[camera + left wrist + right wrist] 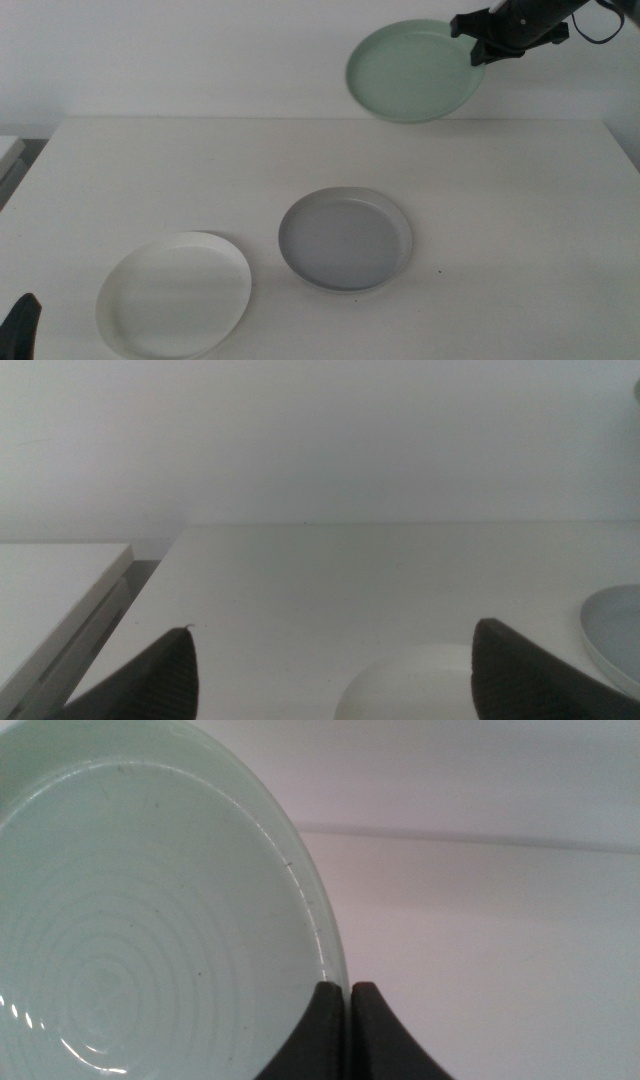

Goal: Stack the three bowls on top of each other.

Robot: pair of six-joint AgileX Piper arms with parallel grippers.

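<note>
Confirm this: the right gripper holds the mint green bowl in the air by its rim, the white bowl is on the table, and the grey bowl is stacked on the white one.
Not quite. The grey bowl is not stacked; the middle view shows it on the table beside the white bowl. The right gripper does hold the mint green bowl aloft by its rim.

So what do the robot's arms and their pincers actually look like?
The right gripper is black and blocky, on a black arm with a thin dark cable looping behind it. Close up, its two fingers are dark, smooth, tapered wedges. The left gripper has the same dark wedge-shaped fingers. No markings are visible.
</note>
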